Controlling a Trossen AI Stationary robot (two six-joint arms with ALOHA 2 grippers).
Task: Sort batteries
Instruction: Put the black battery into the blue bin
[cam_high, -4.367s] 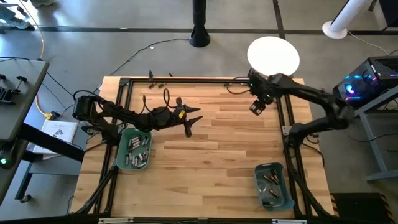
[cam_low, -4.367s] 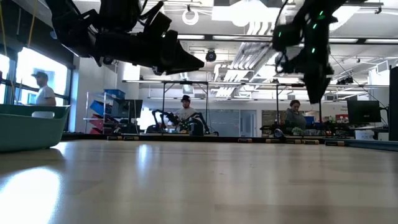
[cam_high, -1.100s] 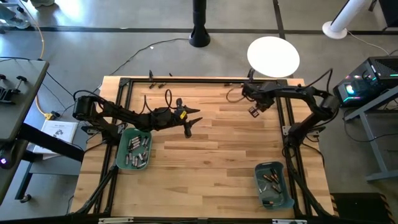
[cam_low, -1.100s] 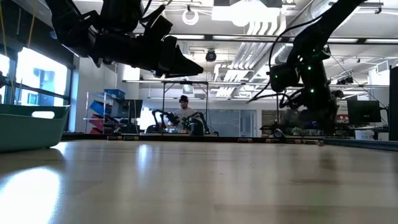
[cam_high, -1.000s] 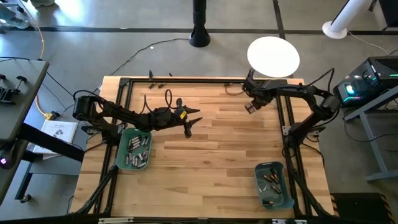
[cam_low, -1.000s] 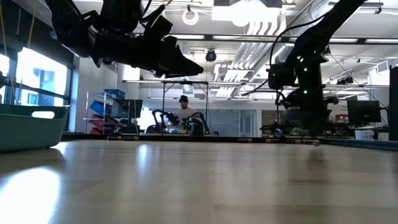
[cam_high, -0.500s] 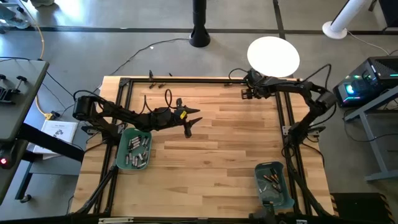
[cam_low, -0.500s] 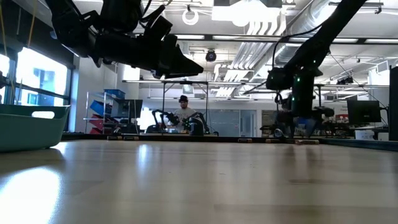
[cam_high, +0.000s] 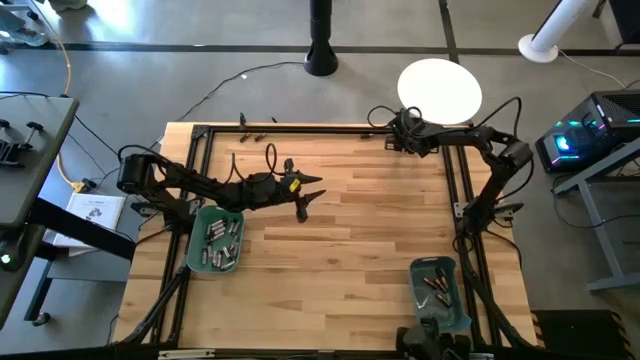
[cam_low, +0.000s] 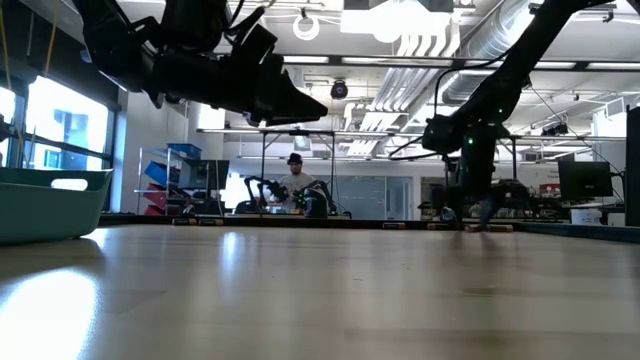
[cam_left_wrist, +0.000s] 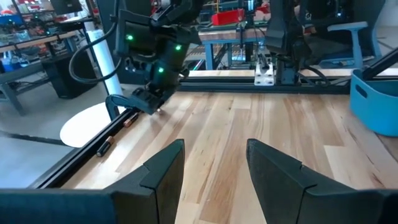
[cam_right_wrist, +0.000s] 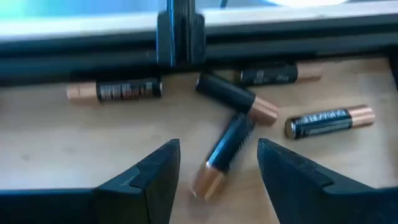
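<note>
Hovering with jaws spread and empty, the right gripper (cam_right_wrist: 217, 165) has one copper-tipped battery (cam_right_wrist: 222, 155) lying right between its fingers, tilted, its far end touching a second battery (cam_right_wrist: 236, 97). These look small, rigid, smooth and prone to roll, so pinch mid-barrel across the width. Beyond lie more batteries (cam_right_wrist: 115, 91) along the black frame rail (cam_right_wrist: 180, 59); far off, the left gripper (cam_left_wrist: 211, 168) waits parted, holding nothing.

Broad bare light-wood plank tabletop (cam_high: 340, 235) lies open mid-table; teal plastic bins (cam_high: 215, 240) sit near both sides; loose black-and-copper batteries (cam_right_wrist: 227, 152) crowd the black metal frame rail (cam_right_wrist: 249, 43).
</note>
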